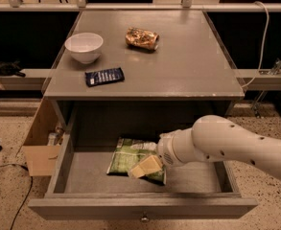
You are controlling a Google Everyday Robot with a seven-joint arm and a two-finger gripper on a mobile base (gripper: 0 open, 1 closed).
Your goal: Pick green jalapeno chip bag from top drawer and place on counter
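The green jalapeno chip bag (130, 158) lies flat on the floor of the open top drawer (82, 176), near its middle. My gripper (146, 166) reaches in from the right on a white arm and sits low over the bag's right front part, at or touching its surface. It hides part of the bag's front edge. The drawer's small round knob (142, 219) shows at the bottom of the front panel. The counter (188, 61) is the grey tabletop above the drawer.
On the counter stand a white bowl (84, 46) at the left, a flat dark blue packet (104, 76) near the front left, and a brown-gold shiny can at the back. A cardboard box (41, 147) stands on the floor left of the drawer.
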